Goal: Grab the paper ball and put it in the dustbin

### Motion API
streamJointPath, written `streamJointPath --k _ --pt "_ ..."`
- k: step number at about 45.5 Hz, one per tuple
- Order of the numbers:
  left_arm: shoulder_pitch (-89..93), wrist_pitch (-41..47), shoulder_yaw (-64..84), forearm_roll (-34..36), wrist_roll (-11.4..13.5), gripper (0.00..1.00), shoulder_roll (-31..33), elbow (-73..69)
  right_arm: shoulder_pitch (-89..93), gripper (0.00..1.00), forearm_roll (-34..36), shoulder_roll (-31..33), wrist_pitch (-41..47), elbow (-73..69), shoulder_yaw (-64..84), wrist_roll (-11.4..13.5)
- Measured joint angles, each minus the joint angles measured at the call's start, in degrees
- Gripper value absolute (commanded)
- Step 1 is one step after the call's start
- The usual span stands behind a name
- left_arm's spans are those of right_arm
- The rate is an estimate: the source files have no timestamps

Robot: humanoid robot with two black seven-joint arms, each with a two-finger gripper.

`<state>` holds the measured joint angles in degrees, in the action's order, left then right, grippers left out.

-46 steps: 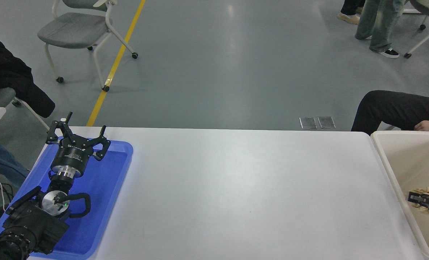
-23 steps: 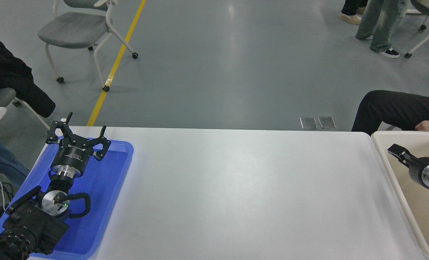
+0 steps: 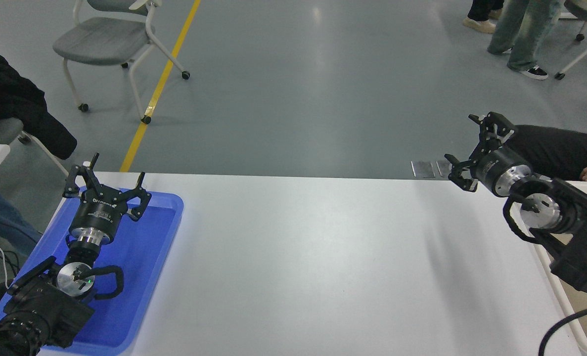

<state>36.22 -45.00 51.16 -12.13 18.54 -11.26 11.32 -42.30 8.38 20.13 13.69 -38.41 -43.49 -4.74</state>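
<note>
Two grippers are showing: the left gripper [image 3: 106, 183] is sitting parked at eight o'clock over the blue tray [image 3: 160, 232], fingers spread. At three o'clock the right gripper [image 3: 473, 148], a second ago down inside the dustbin [image 3: 563, 296] with the paper ball, is rising above the table's [image 3: 313, 257] far corner, splayed and empty; no ball is showing, so it is likely lying dropped in the bin

1. The white table [image 3: 313, 257] fills the lower part of the view, its far edge running straight across in front of the grey floor [image 3: 298, 84].
2. A shallow blue tray [image 3: 140, 267] lies on the table's left end, reaching the near-left corner.
3. The cream dustbin [image 3: 567, 309] stands at the table's right end; whether it rests on the tabletop or just beside it cannot be told.
</note>
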Motion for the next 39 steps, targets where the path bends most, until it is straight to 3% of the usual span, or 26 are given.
streamJointPath --k 13,39 --pt "0.0 0.0 0.0 0.0 0.0 1.0 0.0 0.0 5.0 1.0 6.0 -4.9 8.8 3.0 -4.2 -0.2" --pt "0.0 0.0 0.0 0.0 0.0 1.0 0.0 0.0 12.1 1.0 7.9 -7.3 23.9 14.2 -5.8 -0.3"
